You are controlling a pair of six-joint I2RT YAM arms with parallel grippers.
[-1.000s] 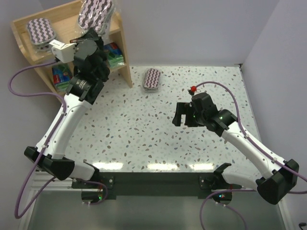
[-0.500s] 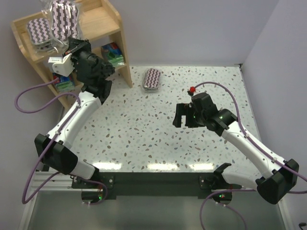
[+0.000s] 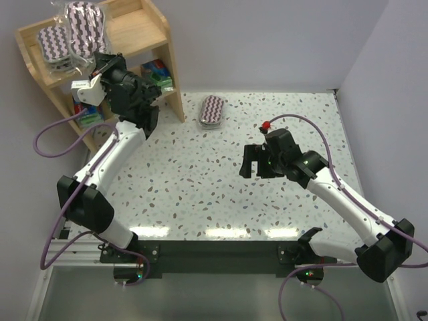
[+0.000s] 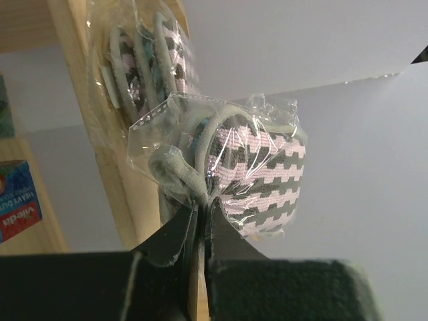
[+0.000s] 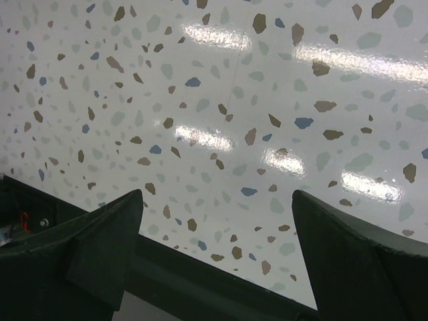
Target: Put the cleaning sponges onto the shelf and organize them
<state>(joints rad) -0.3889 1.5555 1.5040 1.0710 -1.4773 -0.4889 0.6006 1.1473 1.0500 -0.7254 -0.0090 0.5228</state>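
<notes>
left gripper [image 4: 200, 208]: pinching wrap of held pack [image 4: 262, 167]
held pack: over shelf [image 3: 137, 30] top, beside its twin [image 3: 53, 43]
right gripper [image 5: 221, 231]: spread wide, far from shelf

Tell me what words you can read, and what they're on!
"HEAVY DU...": upside down, on the red-labelled blue pack in the left wrist view, cut off at the picture's edge.
"vile...": bigger white letters on the same pack, also upside down and cut off.
Everything else: too small or blurred to read.

The pale wooden shelf [image 3: 134, 30] looks matt and smooth. The maroon-and-white zigzag sponge pack [image 4: 264, 170] sits in crinkly, glossy clear plastic. The speckled white tabletop [image 5: 221, 87] shines.
</notes>
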